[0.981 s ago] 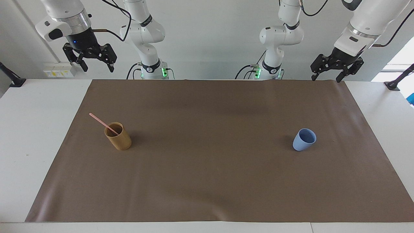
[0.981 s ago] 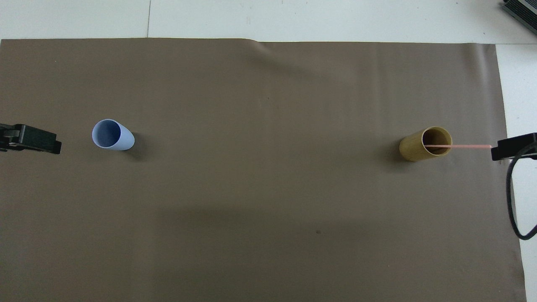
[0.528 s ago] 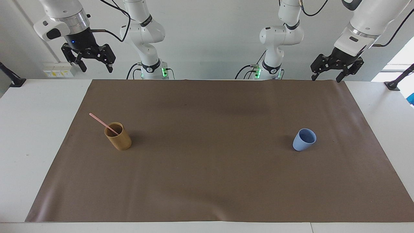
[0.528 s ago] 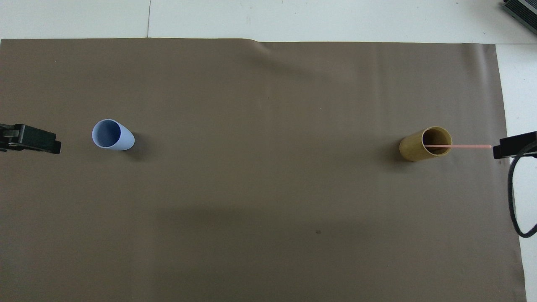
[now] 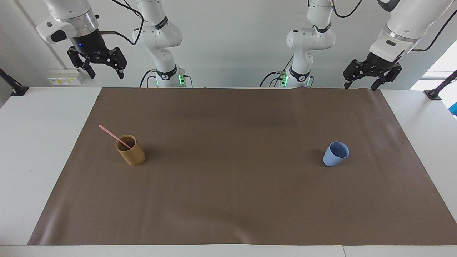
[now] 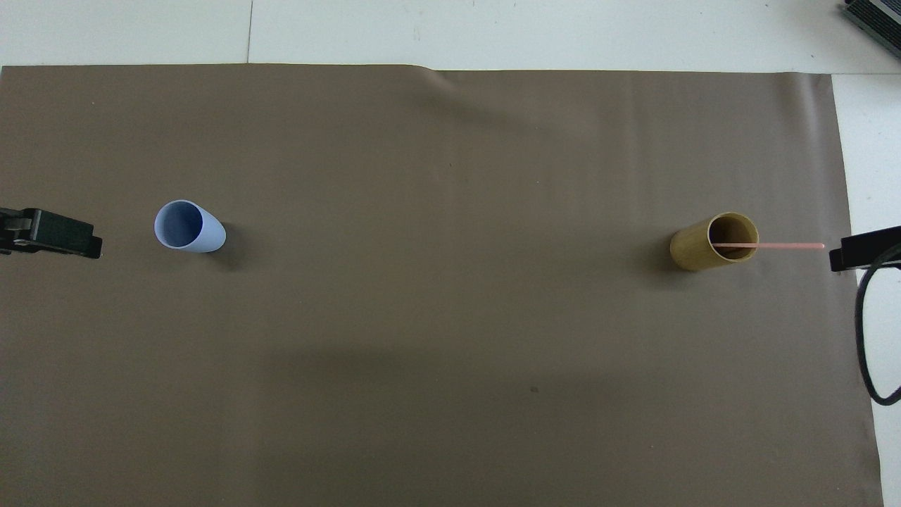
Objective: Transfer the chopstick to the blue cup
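A pale pink chopstick (image 5: 110,133) leans in a tan bamboo cup (image 5: 131,151) toward the right arm's end of the table, its upper end sticking out past the rim (image 6: 785,246). The blue cup (image 5: 335,154) stands upright and empty (image 6: 188,227) toward the left arm's end. My right gripper (image 5: 106,74) hangs open and empty high over the table's right end. My left gripper (image 5: 360,86) also hangs open and empty, over the middle of the mat's left end.
A brown mat (image 5: 228,200) covers most of the white table (image 5: 39,142). Both cups stand on it, far apart, with bare mat between them. A black cable (image 6: 862,338) loops down by the right arm.
The right gripper has drifted slightly outward toward its end of the table. The left arm, cups and chopstick have not moved.
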You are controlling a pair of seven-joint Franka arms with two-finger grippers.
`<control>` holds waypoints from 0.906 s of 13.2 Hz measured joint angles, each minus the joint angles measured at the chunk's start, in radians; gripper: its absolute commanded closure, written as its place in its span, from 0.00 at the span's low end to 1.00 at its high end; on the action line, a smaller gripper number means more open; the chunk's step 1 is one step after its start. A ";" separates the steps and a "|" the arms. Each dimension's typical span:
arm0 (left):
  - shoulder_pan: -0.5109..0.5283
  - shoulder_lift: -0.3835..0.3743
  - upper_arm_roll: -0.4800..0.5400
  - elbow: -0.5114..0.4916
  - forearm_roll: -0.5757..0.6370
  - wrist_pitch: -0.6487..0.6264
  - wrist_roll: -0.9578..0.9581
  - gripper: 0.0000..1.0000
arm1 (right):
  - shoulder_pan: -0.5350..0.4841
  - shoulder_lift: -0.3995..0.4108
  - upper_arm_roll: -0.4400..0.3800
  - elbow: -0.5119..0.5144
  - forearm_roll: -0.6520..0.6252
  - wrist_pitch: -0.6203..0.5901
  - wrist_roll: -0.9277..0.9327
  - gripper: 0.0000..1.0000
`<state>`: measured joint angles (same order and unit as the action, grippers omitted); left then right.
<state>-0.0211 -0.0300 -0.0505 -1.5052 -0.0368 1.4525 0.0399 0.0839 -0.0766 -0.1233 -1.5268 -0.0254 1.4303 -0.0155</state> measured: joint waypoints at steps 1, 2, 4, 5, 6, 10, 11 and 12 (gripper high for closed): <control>0.000 0.000 -0.001 0.000 0.000 0.000 0.000 0.00 | 0.000 0.000 0.000 -0.014 0.000 0.001 -0.015 0.00; 0.000 0.000 -0.002 0.000 0.000 0.000 0.000 0.00 | 0.001 0.000 0.000 -0.036 0.000 0.007 -0.028 0.00; 0.000 0.000 -0.004 0.000 0.000 0.000 0.000 0.00 | 0.001 0.003 0.000 -0.090 0.000 0.049 -0.033 0.00; 0.000 0.000 -0.005 0.000 0.000 0.000 0.000 0.00 | 0.000 0.006 0.000 -0.101 0.000 0.065 -0.033 0.00; 0.000 0.000 -0.005 0.000 0.000 0.000 0.000 0.00 | 0.000 0.008 0.000 -0.104 0.000 0.073 -0.033 0.00; 0.000 0.000 -0.005 0.000 0.000 0.000 0.000 0.00 | 0.000 0.007 -0.001 -0.103 -0.002 0.080 -0.033 0.00; 0.000 0.000 -0.005 0.000 0.000 0.000 0.000 0.00 | 0.000 0.007 -0.001 -0.103 -0.002 0.080 -0.033 0.00; 0.000 0.000 -0.005 0.000 0.000 0.001 0.000 0.00 | 0.000 0.007 -0.001 -0.103 -0.002 0.081 -0.033 0.00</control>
<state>-0.0213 -0.0301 -0.0555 -1.5052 -0.0368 1.4531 0.0399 0.0838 -0.0699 -0.1244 -1.6302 -0.0275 1.5109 -0.0490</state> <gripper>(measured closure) 0.000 0.000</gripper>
